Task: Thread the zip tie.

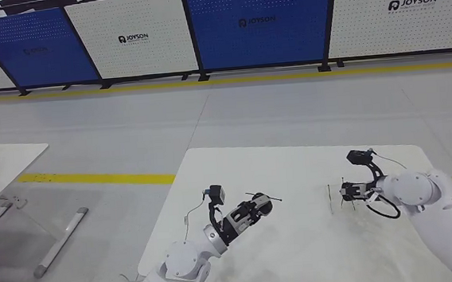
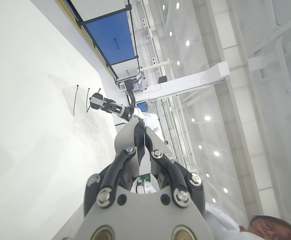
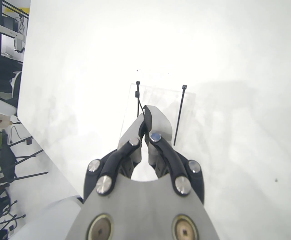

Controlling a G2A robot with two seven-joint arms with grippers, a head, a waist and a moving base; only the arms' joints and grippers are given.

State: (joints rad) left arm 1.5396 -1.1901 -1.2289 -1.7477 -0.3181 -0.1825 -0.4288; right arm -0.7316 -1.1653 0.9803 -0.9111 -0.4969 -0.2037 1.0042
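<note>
My left gripper hovers over the white table's near-left part, shut on a thin black zip tie that runs between its pads. Farther right, my right gripper is low over a clear sheet. It is shut on a second zip tie, whose head points away from the fingers. Two more zip ties lie on the sheet, one right beside the held one, the other apart to the side.
The table's rounded edge runs well away from the right gripper. Bare tabletop stretches between the two arms and toward the far edge. Beyond it are open floor and blue and white panels.
</note>
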